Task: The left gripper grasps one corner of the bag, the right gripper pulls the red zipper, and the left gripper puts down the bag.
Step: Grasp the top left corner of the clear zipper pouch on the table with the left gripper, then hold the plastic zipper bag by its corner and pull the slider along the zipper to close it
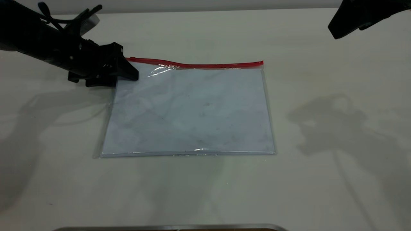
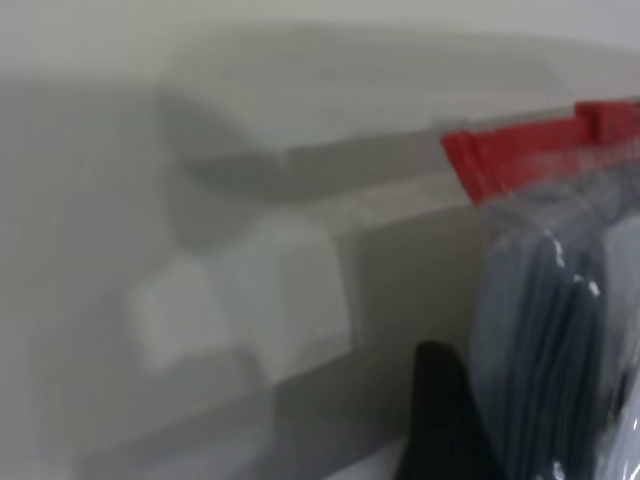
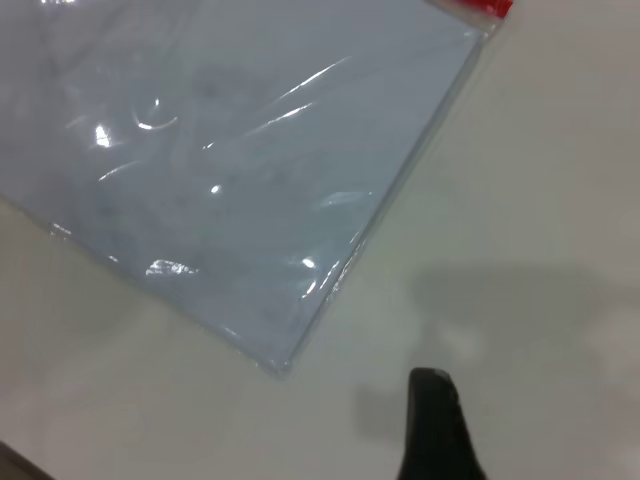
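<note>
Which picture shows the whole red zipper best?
The exterior view: the red zipper runs unbroken along the bag's far edge. The left wrist view shows one blurry end; the right wrist view catches only a tiny tip.

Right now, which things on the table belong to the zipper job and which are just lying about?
Job:
- bag
- red zipper
- left gripper, at the bag's corner
- right gripper, raised far from the bag

Lying about:
- metal edge at the table's near side
</note>
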